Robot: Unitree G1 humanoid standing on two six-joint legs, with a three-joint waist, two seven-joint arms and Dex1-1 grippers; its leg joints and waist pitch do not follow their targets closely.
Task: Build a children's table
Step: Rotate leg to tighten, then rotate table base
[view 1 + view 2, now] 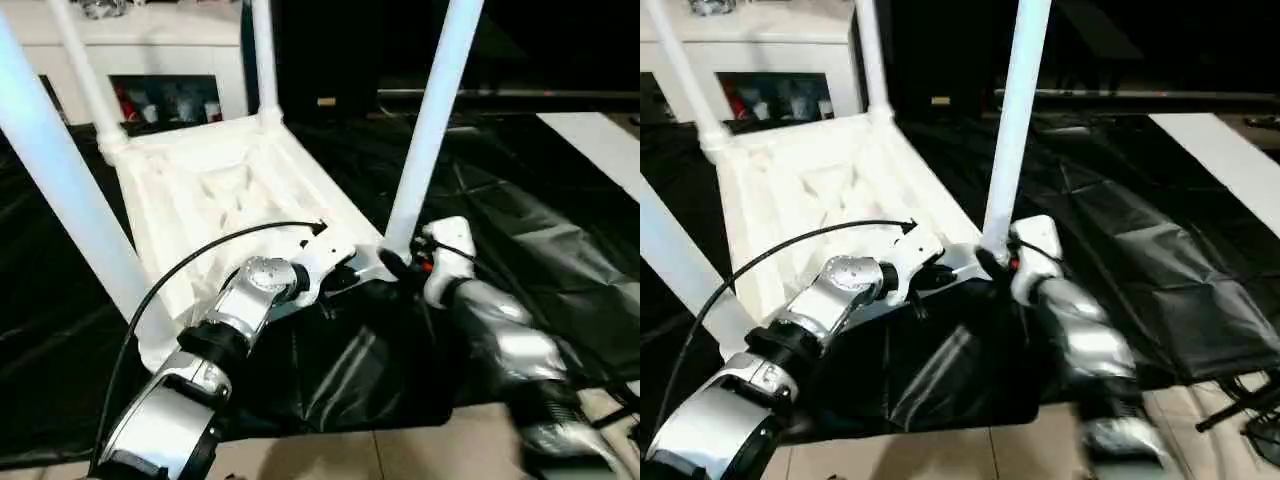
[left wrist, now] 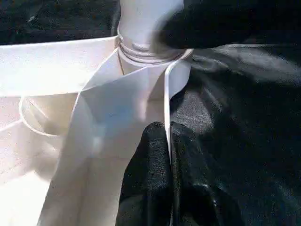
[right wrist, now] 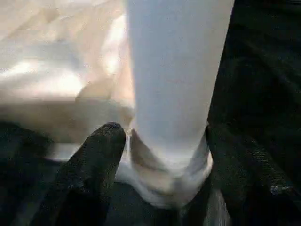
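The white ribbed plastic tabletop (image 1: 215,195) lies underside-up on the black cloth-covered surface (image 1: 520,230), all four long white tubular legs standing in its corner sockets. The left tool (image 2: 168,141) is clenched on the thin rim beside the near corner socket (image 2: 150,70), and the right tool (image 3: 164,155) straddles the base of the near right leg (image 1: 430,120), fingers either side. If the pinch on that narrow edge slips while the leg is worked, I expect the tabletop could skid on the slick cloth, leaving the leg cocked or half-seated.
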